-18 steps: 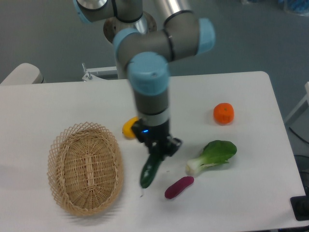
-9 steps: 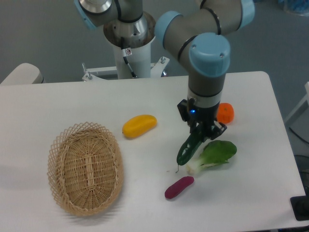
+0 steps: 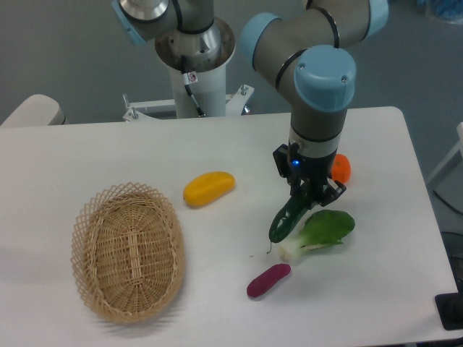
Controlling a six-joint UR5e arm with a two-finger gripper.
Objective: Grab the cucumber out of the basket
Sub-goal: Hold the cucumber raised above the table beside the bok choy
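- Gripper (image 3: 312, 198): pointing down from the arm's wrist, fingers clenched on the upper end of the cucumber
- Cucumber (image 3: 286, 220): dark green, glossy, hanging at a slant from the fingers; lower tip well above the table, in view just beside the bok choy stem; out of the basket, well apart from it
- Bok choy (image 3: 323, 232): lying on the table directly right of the cucumber, white stem end toward the cucumber's lower tip; no contact between the two
- Orange fruit (image 3: 341, 168): partly hidden behind the wrist, near the gripper
- Purple piece (image 3: 268, 280): on the table below the cucumber, apart from it
- Yellow fruit (image 3: 208, 188): on the table between basket and gripper
- Basket (image 3: 129, 250): oval wicker, at the left of the table, nothing in it
- Table (image 3: 108, 159): white, bearing all items
- Step in hand, judged: pick appears done, cucumber carried clear
- Handling note, judged: grip sits near one end, so the long free part may swing; keep the wrist steady, hold pressure even, and keep the lower tip clear of the bok choy
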